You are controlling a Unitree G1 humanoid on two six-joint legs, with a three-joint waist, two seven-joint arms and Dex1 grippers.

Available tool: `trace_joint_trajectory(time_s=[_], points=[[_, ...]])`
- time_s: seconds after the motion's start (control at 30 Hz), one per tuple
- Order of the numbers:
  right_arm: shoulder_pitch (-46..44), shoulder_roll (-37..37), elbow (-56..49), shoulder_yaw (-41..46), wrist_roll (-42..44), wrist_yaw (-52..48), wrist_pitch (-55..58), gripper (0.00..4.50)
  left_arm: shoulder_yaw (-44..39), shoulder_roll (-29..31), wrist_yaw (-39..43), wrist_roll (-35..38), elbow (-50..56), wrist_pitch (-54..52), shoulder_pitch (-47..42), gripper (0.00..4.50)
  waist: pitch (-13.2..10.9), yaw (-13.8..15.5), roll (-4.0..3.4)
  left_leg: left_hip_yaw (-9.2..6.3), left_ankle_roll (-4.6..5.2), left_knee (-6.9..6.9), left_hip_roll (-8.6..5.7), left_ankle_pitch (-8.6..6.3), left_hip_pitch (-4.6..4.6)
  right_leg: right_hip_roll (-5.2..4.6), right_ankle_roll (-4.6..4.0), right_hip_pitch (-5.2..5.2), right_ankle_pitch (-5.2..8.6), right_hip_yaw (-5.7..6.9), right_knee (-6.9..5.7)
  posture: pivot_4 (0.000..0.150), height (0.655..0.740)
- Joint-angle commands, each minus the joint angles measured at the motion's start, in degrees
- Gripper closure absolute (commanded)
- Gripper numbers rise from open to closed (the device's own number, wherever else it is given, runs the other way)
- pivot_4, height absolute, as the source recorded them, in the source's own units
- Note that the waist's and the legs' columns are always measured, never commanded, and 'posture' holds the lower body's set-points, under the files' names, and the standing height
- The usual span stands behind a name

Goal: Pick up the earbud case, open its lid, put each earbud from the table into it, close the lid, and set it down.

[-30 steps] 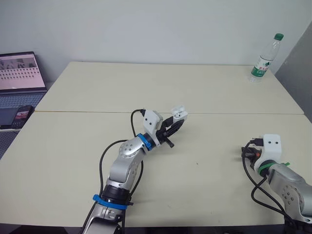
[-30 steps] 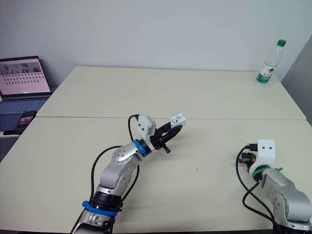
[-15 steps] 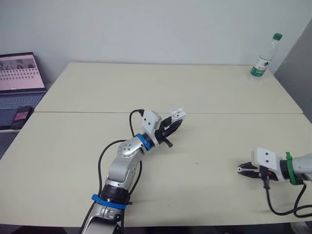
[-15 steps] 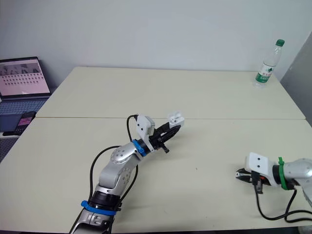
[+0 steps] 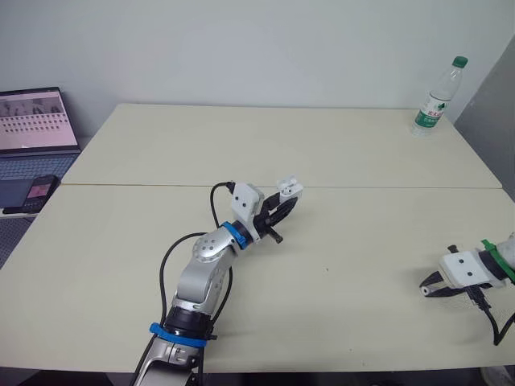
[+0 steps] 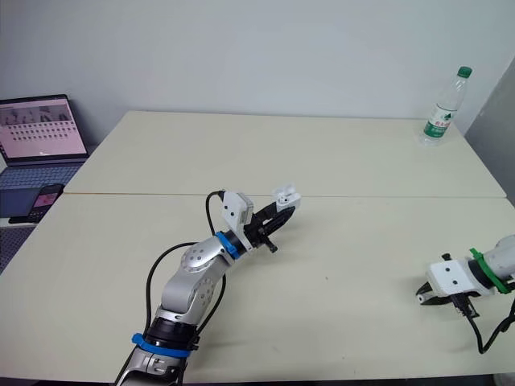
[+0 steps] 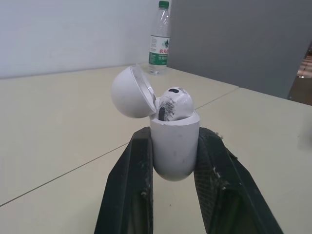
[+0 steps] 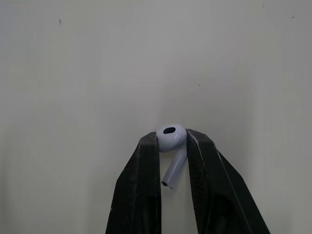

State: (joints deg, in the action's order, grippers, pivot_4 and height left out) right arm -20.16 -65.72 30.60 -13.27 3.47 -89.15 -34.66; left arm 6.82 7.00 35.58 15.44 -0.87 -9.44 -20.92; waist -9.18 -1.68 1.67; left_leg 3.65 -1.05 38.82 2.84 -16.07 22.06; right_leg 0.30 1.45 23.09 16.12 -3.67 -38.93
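- Since a second ago the right hand (image 5: 427, 288) had swung toward the counter's (image 5: 241, 145) right edge, fingers (image 8: 141, 185) pinching a white earbud (image 8: 170, 138).
- Over mid-counter the left hand (image 5: 283, 207) clamped the white earbud case (image 7: 174, 148), lid (image 7: 130, 92) flipped open, second earbud (image 7: 174, 102) seated inside.

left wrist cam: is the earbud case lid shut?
No, the lid is swung back open, and an earbud sits in the top of the earbud case.

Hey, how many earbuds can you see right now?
2 earbuds. One sits in the open earbud case held by the left gripper; the other is pinched in the right gripper. Part of the case's inside is hidden.
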Motion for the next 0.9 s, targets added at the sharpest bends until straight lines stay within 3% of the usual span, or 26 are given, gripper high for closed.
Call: trace_joint_trajectory(time_s=[0.03, 0.27, 0.33, 0.43, 0.6, 0.9], points=[[-1.4, -2.3, 2.3, -2.7, -1.4, -3.3, -2.9, 4.1, 0.1, -0.2, 0.0, 0.1, 1.6, 1.8, -0.8, 3.76, 0.0, 0.0, 0.0, 0.05, 0.02, 0.0, -0.03, 0.01, -0.01, -0.04, 0.05, 0.0, -0.03, -0.05, 0.0, 0.15, 0.7362], [-1.2, -4.2, -0.5, -1.7, -3.4, 0.4, 0.2, 1.7, 0.4, -0.5, 0.2, -0.2, 0.9, 1.8, -1.6, 3.76, 0.0, 0.1, 0.0, 0.09, 0.13, 0.0, -0.14, 0.07, -0.02, -0.34, 0.13, -0.03, -0.05, -0.05, 0.0, 0.15, 0.7362], [0.0, -6.3, -4.0, -1.0, -8.9, 5.2, 3.7, 0.99, 0.5, -0.6, 0.2, -0.2, 0.9, 1.8, -1.7, 3.76, 0.0, 0.2, -0.05, 0.08, 0.14, -0.01, -0.13, 0.08, -0.01, -0.39, 0.12, -0.03, -0.05, -0.02, -0.01, 0.15, 0.7362], [5.3, -9.5, -14.5, 1.3, -7.1, 4.7, 16.8, 0.01, 0.6, -0.7, 0.2, -0.2, 0.7, 1.8, -1.6, 3.76, 0.0, 0.4, -0.07, 0.07, 0.14, -0.02, -0.14, 0.08, 0.04, -0.46, 0.16, -0.01, -0.03, 0.06, -0.01, 0.15, 0.7362], [14.1, -13.8, -37.0, 5.6, -3.8, 4.9, 49.9, 0.01, 1.2, -1.0, 0.2, -0.3, 0.7, 1.9, -1.5, 3.76, 0.0, 0.3, -0.16, -0.01, 0.14, -0.03, -0.1, 0.08, 0.07, -0.46, 0.16, 0.02, -0.03, 0.07, -0.03, 0.15, 0.7362], [14.7, -12.0, -50.3, 3.8, -11.3, 15.6, 75.9, 0.01, 1.5, -1.1, 0.3, 0.0, 0.9, 1.8, -1.1, 3.76, 0.0, 0.1, -0.15, -0.02, 0.16, -0.01, -0.23, 0.1, 0.09, -0.33, 0.32, 0.05, 0.0, 0.05, -0.03, 0.15, 0.7362]])
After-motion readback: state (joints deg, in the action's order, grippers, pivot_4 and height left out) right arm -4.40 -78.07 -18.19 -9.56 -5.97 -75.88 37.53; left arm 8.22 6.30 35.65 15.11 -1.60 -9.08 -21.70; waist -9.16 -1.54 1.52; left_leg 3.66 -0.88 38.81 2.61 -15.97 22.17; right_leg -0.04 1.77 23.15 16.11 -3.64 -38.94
